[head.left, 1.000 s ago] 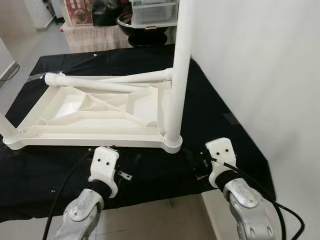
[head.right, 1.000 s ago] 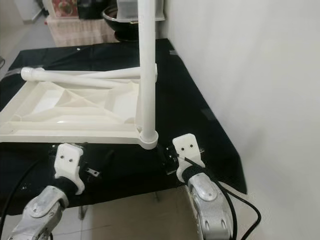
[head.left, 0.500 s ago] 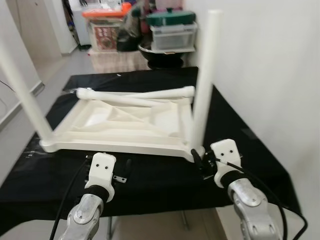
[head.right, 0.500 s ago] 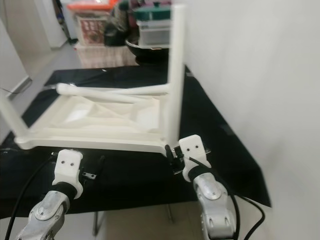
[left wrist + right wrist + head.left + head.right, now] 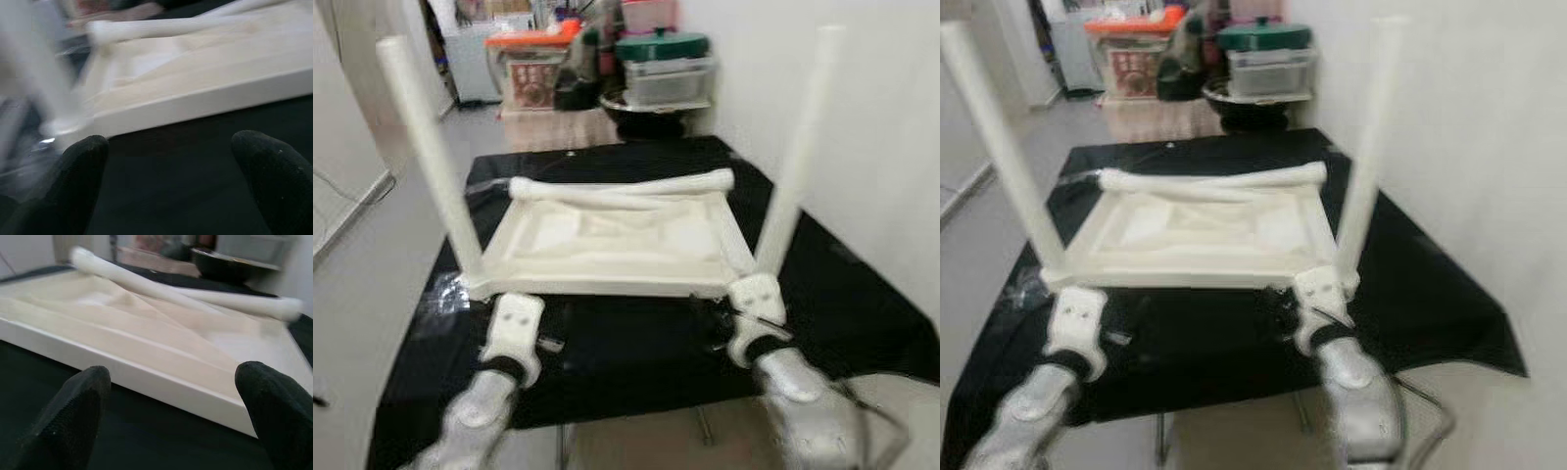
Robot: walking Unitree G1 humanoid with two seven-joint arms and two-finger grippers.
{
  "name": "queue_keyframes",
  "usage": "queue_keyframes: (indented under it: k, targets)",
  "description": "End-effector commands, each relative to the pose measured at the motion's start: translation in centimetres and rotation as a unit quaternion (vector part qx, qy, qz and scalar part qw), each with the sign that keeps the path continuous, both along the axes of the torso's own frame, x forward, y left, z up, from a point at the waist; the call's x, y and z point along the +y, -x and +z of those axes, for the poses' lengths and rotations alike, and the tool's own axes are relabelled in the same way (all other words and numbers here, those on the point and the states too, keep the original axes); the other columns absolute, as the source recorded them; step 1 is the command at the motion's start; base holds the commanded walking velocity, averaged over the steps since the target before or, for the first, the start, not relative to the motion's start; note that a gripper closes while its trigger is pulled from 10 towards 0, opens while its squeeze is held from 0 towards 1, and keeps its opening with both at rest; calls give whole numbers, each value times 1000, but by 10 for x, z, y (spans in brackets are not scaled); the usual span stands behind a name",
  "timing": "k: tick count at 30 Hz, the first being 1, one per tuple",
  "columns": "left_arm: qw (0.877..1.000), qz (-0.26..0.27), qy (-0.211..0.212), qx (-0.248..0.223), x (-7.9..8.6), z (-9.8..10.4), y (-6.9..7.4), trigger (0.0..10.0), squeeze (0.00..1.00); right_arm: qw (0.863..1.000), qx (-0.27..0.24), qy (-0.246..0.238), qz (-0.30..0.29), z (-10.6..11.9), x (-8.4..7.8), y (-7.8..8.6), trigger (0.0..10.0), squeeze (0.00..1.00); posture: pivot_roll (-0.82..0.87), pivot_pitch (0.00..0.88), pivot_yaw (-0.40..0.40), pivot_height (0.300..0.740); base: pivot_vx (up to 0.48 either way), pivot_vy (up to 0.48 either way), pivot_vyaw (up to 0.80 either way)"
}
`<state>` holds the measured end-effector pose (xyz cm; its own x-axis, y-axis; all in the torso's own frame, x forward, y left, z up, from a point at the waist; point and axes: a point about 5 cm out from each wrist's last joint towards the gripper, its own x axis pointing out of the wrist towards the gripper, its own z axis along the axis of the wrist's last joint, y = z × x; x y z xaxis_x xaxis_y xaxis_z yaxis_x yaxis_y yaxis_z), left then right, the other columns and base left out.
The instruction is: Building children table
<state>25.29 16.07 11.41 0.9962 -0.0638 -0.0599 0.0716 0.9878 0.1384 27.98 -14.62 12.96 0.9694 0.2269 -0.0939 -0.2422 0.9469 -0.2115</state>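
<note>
Both claws, left claw (image 5: pixel 166 186) and right claw (image 5: pixel 171 421), spread apart just before the upturned tabletop (image 5: pixel 617 245).

Bright, even indoor light; eye views motion-blurred, left wrist perhaps worst.

Before me stands a table covered with a black cloth (image 5: pixel 862 304). An upturned white plastic children's tabletop (image 5: pixel 617 245) rests on the cloth, two loose white tubular legs (image 5: pixel 626 188) across it.
</note>
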Motion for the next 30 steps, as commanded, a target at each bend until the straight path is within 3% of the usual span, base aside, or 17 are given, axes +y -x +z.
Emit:
queue_keyframes:
  k: [1, 30]
  targets:
    - [1000, -16, 2, -2, -5, 3, -2, 10000, 0, 1000, 0, 2, -14, 1, -10, 0, 10000, 0, -66, 0, 0, 740, 0, 480, 0]
    - [999, -43, 1, 1, -6, 0, -3, 10000, 0, 1000, 5, 0, -7, -4, -5, 1, 10000, 0, -56, 0, 9, 740, 0, 480, 0]
